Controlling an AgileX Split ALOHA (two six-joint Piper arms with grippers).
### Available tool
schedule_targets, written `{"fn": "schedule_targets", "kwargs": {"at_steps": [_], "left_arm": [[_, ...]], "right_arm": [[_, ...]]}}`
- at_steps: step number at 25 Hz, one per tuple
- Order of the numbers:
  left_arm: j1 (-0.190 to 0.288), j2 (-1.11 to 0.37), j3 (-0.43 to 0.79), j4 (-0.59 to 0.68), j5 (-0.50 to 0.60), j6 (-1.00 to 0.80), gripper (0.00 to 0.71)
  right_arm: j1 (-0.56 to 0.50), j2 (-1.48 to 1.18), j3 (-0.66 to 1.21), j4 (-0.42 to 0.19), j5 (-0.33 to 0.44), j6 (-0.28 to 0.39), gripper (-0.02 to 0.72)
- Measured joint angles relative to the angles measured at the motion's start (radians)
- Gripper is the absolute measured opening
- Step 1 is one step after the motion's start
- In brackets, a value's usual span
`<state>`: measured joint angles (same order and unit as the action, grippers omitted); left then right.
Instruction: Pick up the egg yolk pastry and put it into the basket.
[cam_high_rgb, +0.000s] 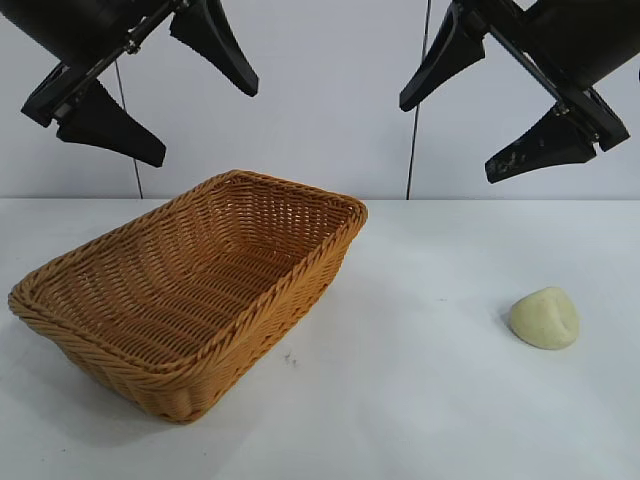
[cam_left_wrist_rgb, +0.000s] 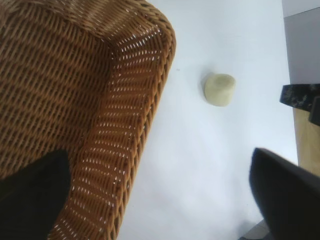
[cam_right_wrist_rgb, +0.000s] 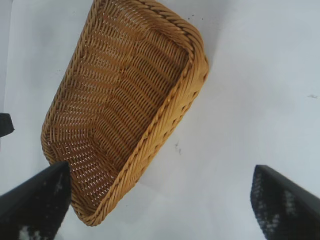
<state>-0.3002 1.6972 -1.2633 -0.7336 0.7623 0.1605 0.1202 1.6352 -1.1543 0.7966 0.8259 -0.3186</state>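
1. The left gripper (cam_high_rgb: 160, 95) hangs high above the table's far-left part, over the basket's far end; its two black fingers are spread wide apart and hold nothing
2. The right gripper (cam_high_rgb: 490, 105) hangs high above the table's far-right part, its fingers likewise spread wide with nothing between them
3. In the left wrist view, one dark finger (cam_left_wrist_rgb: 30, 192) overlaps the basket's woven wall while the other shows over bare white table
4. In the right wrist view, the right arm's fingers (cam_right_wrist_rgb: 287, 202) frame the basket and open tabletop; the pastry does not appear there
5. The egg yolk pastry (cam_high_rgb: 545, 318) lies on the white table (cam_high_rgb: 420, 380) toward its right edge, below the right gripper and untouched by either arm
6. The basket (cam_high_rgb: 190, 290) sits on the left half of the table, set at a slant, one corner toward the near-left edge; its inside holds nothing
7. Pastry and basket are well apart, with bare table between them
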Motion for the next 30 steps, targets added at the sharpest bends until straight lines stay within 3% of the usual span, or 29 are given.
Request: {"fn": "schedule_targets", "kwargs": {"at_steps": [20,24,30], "left_arm": [[0.000,-0.051,0.000,0.021,0.035,-0.036,0.696],[-0.011,-0.100,0.000,0.124,0.079,-0.151,0.696],[-0.103,-0.192,0.002,0.383,0.156,-0.419,0.696]], "right_arm": [[0.000,0.000,0.000,0.000,0.000,0.000,0.695],[0.000,0.000,0.000,0.000,-0.002,0.000,0.695],[0.000,0.000,0.000,0.000,-0.011,0.000,0.695]]}}
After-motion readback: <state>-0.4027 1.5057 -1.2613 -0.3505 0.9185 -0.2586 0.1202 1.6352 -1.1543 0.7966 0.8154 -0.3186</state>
